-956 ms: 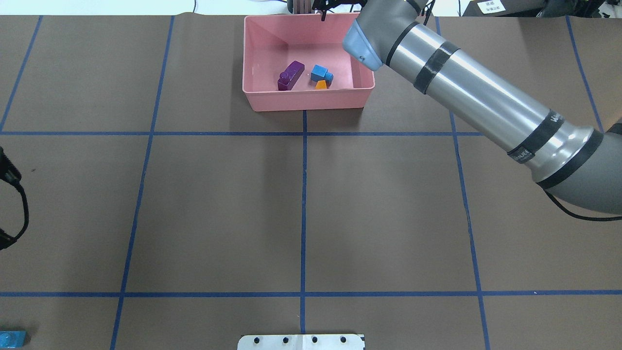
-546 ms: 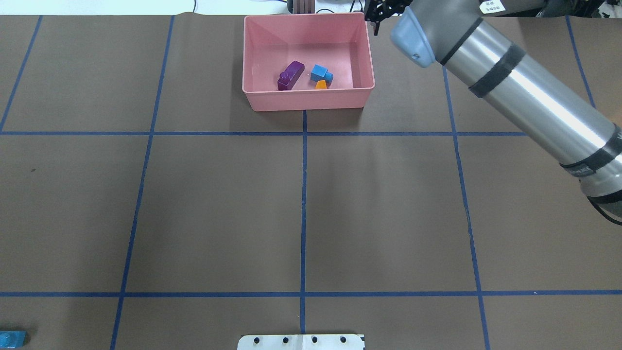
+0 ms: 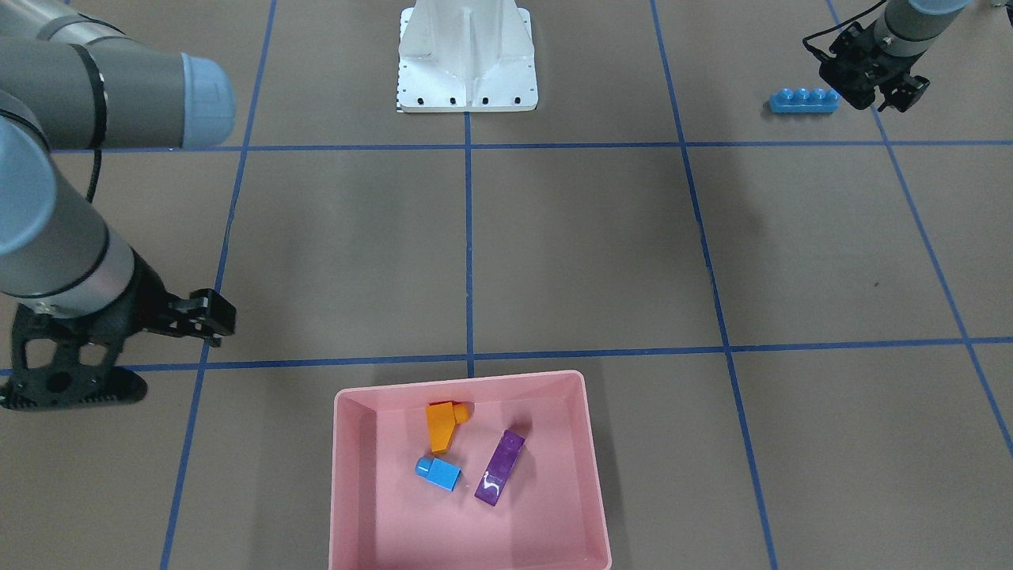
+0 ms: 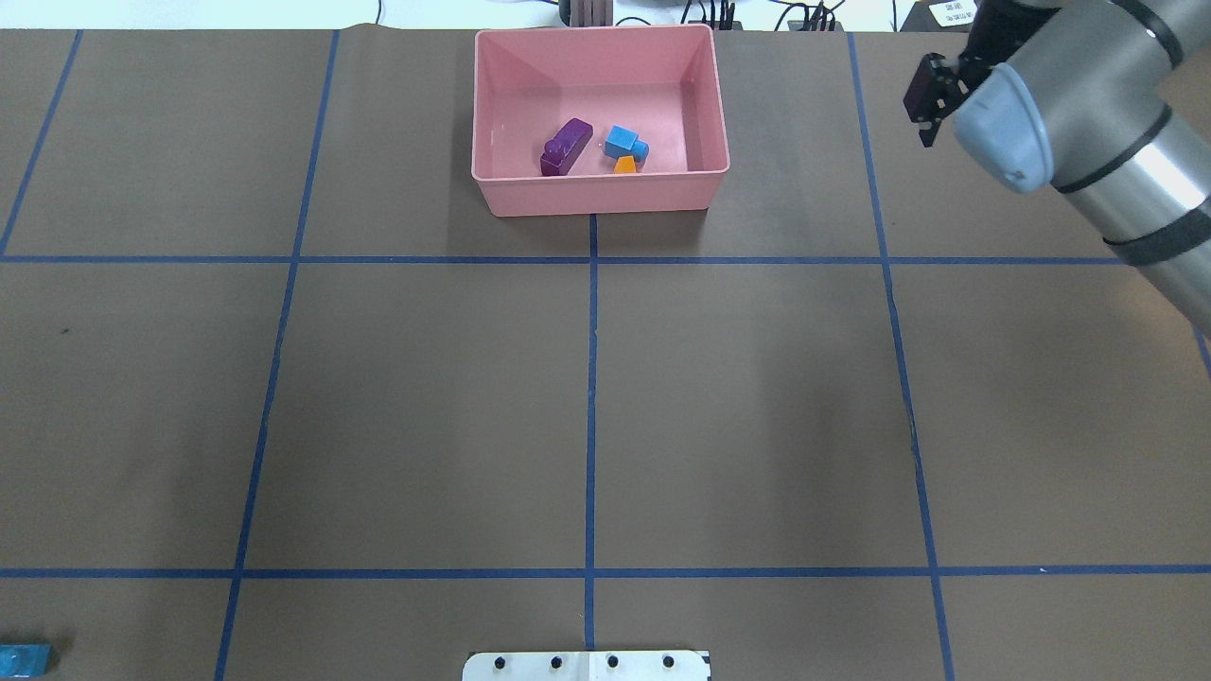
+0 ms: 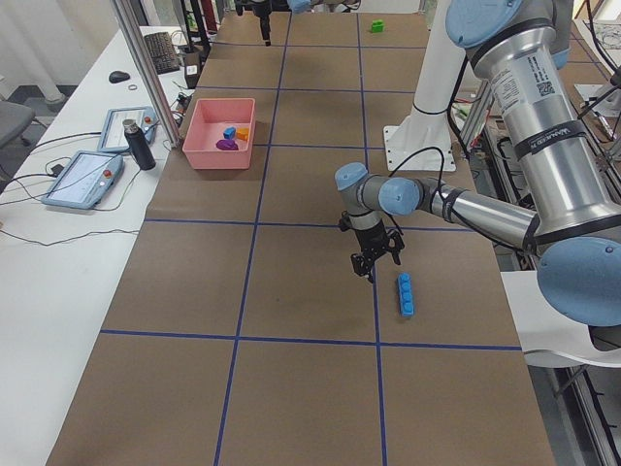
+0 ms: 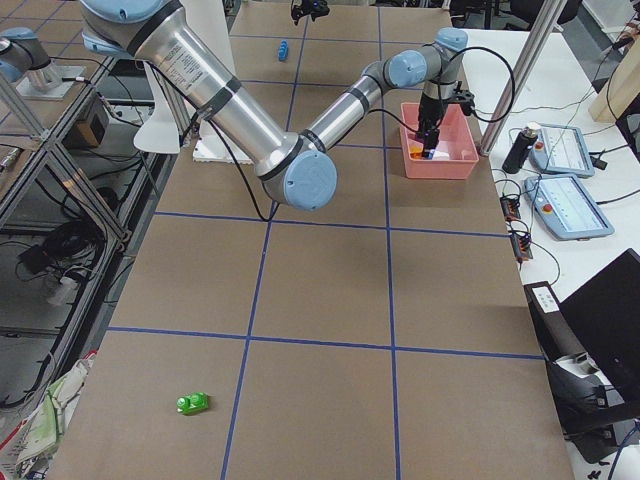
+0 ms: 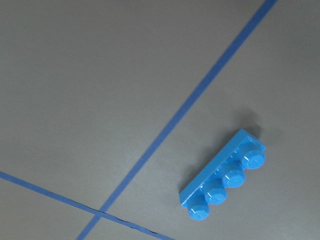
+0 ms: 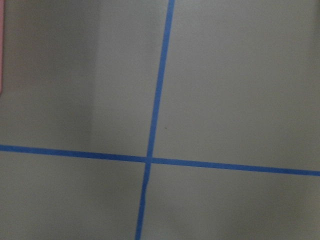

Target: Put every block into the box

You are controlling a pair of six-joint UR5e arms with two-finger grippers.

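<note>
Bricks outside the box, nearest our base first: two.

Long blue brick lies flat on the table, studs up. Left gripper hangs just beside it, jaws spread and empty; we judge it placed for the next pick.

Green brick sits far out at our right end, well apart from everything.

Right gripper hovers off the box's right side, jaws apart, carrying nothing, so we judge it free for the green one.

Farthest is the pink box at the table's far edge. It holds three close together: purple brick, small blue brick and orange brick.
</note>
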